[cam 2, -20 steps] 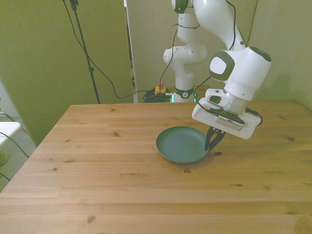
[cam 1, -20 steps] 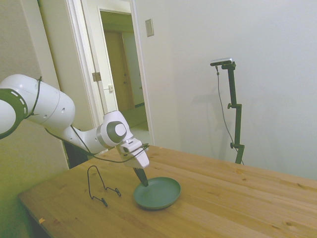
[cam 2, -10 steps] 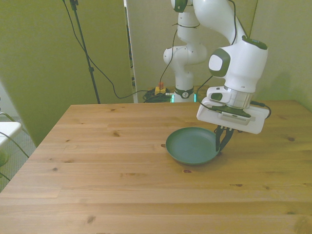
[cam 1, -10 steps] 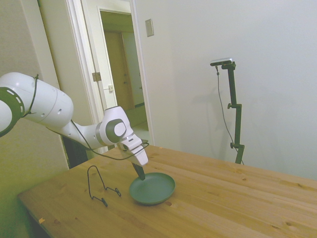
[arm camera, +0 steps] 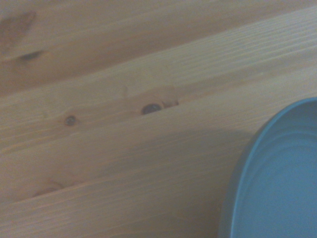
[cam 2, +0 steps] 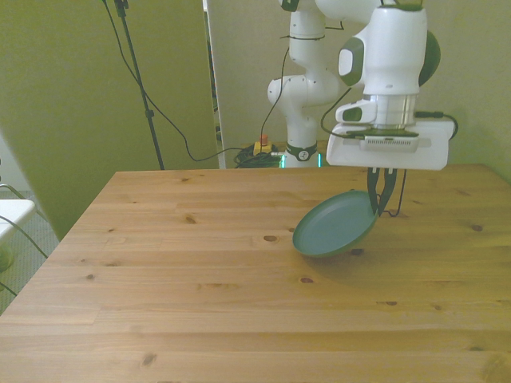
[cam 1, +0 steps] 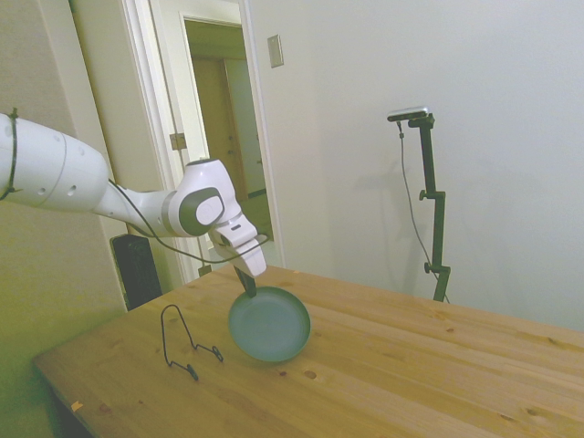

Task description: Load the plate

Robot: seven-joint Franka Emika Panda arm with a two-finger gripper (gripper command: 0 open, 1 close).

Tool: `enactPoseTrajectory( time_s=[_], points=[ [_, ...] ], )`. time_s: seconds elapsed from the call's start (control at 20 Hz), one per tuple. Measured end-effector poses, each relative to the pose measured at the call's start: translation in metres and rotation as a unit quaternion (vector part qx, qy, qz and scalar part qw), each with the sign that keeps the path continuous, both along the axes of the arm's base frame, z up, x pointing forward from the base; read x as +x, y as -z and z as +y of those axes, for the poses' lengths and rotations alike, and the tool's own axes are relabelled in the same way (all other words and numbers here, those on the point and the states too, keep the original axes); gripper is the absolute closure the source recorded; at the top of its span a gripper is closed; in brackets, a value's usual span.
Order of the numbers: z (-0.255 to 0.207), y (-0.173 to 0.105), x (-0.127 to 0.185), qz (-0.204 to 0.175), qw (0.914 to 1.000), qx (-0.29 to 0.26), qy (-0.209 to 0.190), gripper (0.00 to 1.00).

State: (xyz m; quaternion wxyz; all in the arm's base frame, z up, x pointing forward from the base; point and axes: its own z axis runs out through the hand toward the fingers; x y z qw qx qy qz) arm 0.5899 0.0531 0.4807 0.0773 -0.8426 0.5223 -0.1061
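Note:
The teal-green plate [cam 1: 270,324] hangs tilted over the table, its upper rim pinched by my gripper [cam 1: 246,284] and its lower edge close to the wood. From the front, the plate [cam 2: 334,227] slopes down toward the front view's left, and the gripper [cam 2: 384,203] is shut on its raised right rim. Close up, the wrist view shows one curved edge of the plate [arm camera: 277,183] above the planks.
A thin black wire stand [cam 1: 185,341] sits on the table just left of the plate in the side view. The wooden table [cam 2: 200,271] stretches wide toward the front view's left. A doorway lies behind the arm.
The gripper has risen and moved toward the wire stand, lifting the plate off the table by its rim. The plate has tipped from flat to steeply tilted.

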Motion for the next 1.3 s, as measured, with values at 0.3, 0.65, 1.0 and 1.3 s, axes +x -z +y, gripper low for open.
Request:
enactPoseTrajectory(
  time_s=[0.3, 0.65, 1.0, 1.3],
  points=[
    [-0.001, -0.090, -0.032, -0.025, 0.9936, 0.109, -0.015, 1.00],
    [-0.037, -0.135, -0.088, -0.019, 0.9672, 0.252, -0.022, 1.00],
    [-0.069, -0.122, -0.117, -0.025, 0.9277, 0.368, -0.059, 1.00],
    [-0.057, -0.091, -0.124, -0.011, 0.9115, 0.398, -0.105, 1.00]
  ],
)
